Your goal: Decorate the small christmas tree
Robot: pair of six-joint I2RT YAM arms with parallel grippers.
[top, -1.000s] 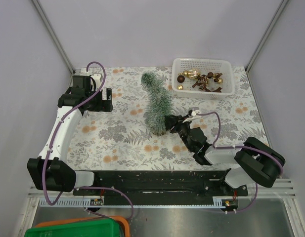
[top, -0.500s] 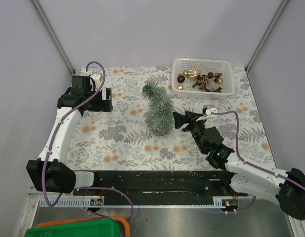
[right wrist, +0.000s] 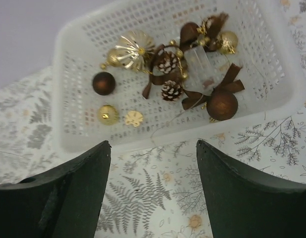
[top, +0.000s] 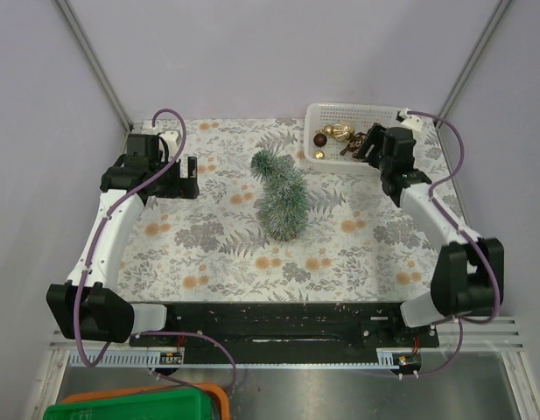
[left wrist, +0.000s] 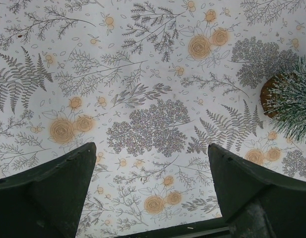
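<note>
Upright on its round wooden base in the middle of the worktop [top: 226, 262]: small christmas tree [top: 280, 197], bare of ornaments, long axis roughly vertical, tip bent toward the far left. Sits between both arms, about as near one as the other. At the near rim of the white basket [top: 340, 108]: right pincer [top: 364, 150], released and empty, baubles [right wrist: 222, 104] just ahead; has the tree off to its left, nearer the arm bases. Left of the tree: left pincer [left wrist: 152, 147], spread wide, grasping nothing. Likely next: taking a bauble
</note>
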